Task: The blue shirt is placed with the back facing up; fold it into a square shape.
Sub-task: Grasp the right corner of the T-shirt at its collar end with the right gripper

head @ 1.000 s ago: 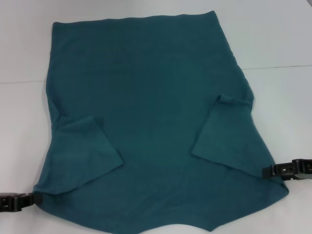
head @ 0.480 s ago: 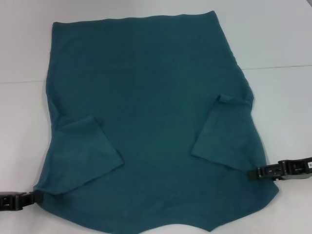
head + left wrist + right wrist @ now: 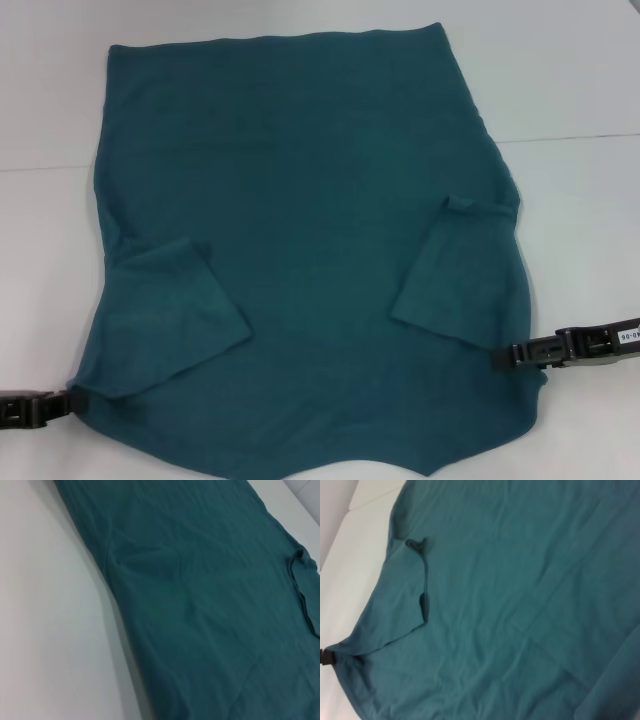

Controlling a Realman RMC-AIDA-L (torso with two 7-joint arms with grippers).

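Blue shirt (image 3: 310, 250) flat on white bench (image 3: 570, 90); left tool (image 3: 68, 404) and right tool (image 3: 503, 357) each pinch a near shirt edge.

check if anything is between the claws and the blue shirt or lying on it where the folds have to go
Nothing visible is in the way. The left claw and right claw are each right at the blue shirt edge, near its corners. Only the shirt's own folded-in sleeves lie on it; the white table shows nothing else.

Left pincer (image 3: 62, 405): black, slim, boxy segments with ribbed edges. Right pincer (image 3: 505, 356): black, same blocky build, carrying a small white label with dark printed characters, only partly readable.
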